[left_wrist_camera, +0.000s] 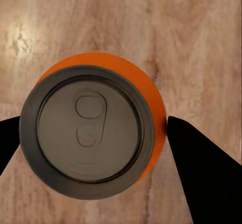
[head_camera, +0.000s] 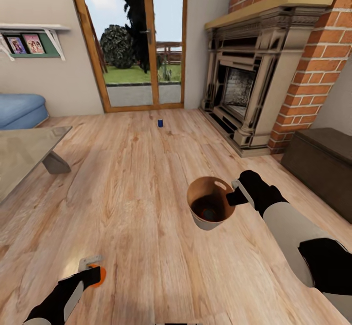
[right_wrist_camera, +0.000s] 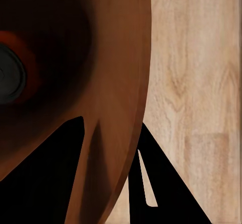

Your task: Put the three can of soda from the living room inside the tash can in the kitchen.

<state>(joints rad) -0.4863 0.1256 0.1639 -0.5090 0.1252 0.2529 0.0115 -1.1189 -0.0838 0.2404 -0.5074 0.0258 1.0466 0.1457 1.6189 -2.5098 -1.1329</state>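
The right gripper [head_camera: 233,194] clamped the rim of the copper-lined tapered bin [head_camera: 203,191], holding one can [right_wrist_camera: 9,73]; the left gripper [left_wrist_camera: 93,133] grasped an orange soda can [left_wrist_camera: 91,128].

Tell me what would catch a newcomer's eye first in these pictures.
First, the copper-brown trash can that the right gripper holds by its rim above the wood floor, with a can lying at its bottom. Next, the orange soda can between the left gripper's fingers, near the robot. A small dark blue can stands alone before the glass door, with the brick fireplace to its right.
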